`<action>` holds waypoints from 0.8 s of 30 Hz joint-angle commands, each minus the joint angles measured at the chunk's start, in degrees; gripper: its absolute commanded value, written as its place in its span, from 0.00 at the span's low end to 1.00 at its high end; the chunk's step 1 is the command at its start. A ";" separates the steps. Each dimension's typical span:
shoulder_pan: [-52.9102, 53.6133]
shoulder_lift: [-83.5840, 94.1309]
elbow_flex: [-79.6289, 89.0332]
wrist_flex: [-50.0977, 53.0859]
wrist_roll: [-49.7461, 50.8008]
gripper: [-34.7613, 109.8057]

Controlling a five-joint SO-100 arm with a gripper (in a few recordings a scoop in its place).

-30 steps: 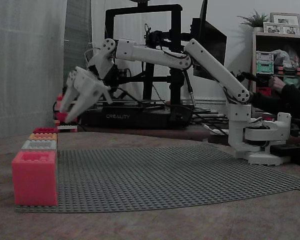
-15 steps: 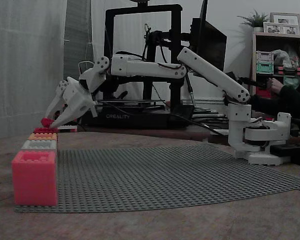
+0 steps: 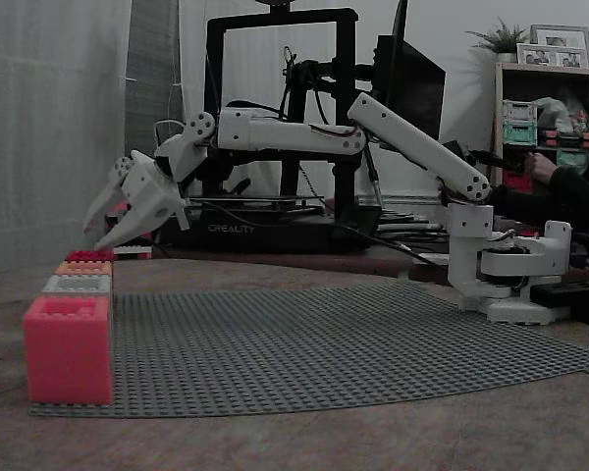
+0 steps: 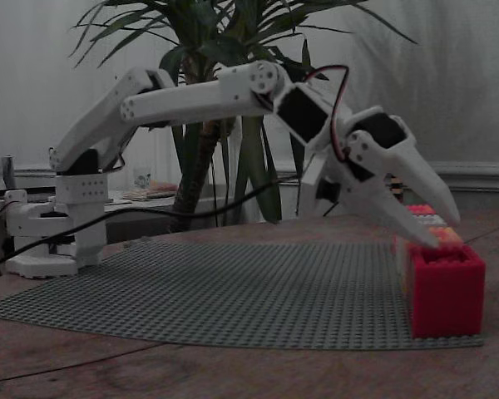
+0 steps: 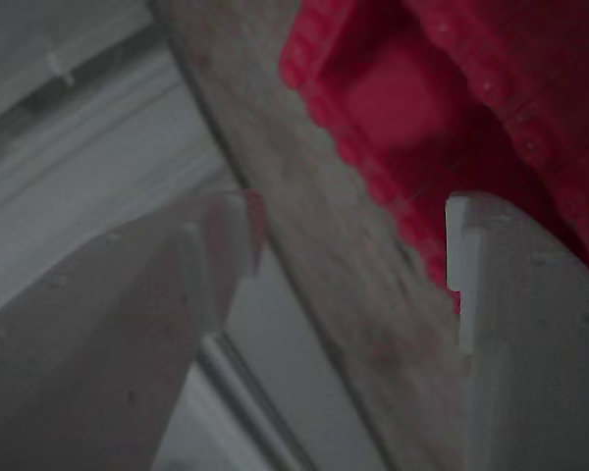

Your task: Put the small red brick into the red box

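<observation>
My white gripper [image 3: 92,236] hangs open just above the red box [image 3: 88,255], the far one in a row of boxes at the left edge of the grey baseplate [image 3: 324,334]. In the other fixed view the same crimson red box [image 4: 447,287] is nearest, with the gripper [image 4: 443,230] tips right over its rim. In the wrist view the open gripper [image 5: 353,235] frames the red box [image 5: 373,177]. A paler red oblong on its floor looks like the small red brick [image 5: 398,93]. Nothing sits between the fingers.
In a fixed view an orange box [image 3: 83,267], a grey box [image 3: 77,285] and a paler pinkish-red box [image 3: 69,348] line up towards the camera. The arm's base [image 3: 506,275] stands at the right. A 3D printer [image 3: 275,221] stands behind the table, and a person sits at the right edge.
The gripper came down over the far red box with the small red brick at its tips. The brick has now left the fingers, and the jaws stand a little wider.
</observation>
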 commanded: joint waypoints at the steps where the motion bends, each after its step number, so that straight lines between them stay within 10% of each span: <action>1: 0.97 5.10 -2.55 0.53 1.14 0.36; 24: -16.17 80.77 89.30 -8.00 -18.81 0.24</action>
